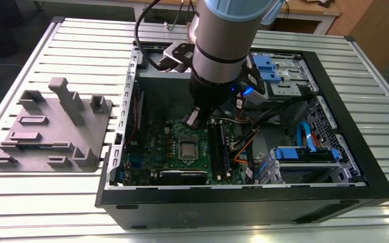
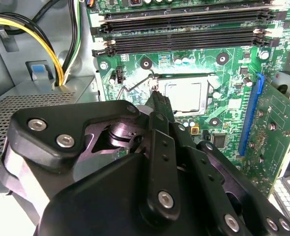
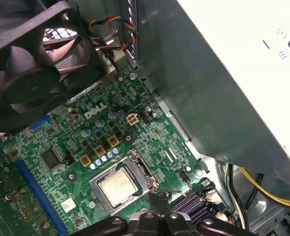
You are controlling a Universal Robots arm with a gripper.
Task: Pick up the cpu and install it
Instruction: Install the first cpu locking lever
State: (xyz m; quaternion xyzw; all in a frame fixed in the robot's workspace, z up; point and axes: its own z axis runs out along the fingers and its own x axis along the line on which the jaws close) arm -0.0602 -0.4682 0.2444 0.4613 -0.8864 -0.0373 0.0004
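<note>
My tool [image 1: 194, 119] hangs inside the open computer case [image 1: 248, 205] on the desk [image 1: 39, 207], low over the green motherboard [image 1: 155, 144]. Its fingers are drawn together into one narrow tip with nothing between them. In the second wrist view that tip sits at a corner of the metal-framed socket [image 2: 157, 83], right by the thin wire lever [image 2: 135, 87] (I cannot tell whether it touches the wire). The cpu [image 2: 183, 96] lies flat in the socket, silver-grey top up, just beside my tool and not in its grasp; in the first wrist view it [image 3: 117, 189] sits square inside the frame. The grey plastic fixture [image 1: 52, 131] stands on the desk, well apart from the case.
</note>
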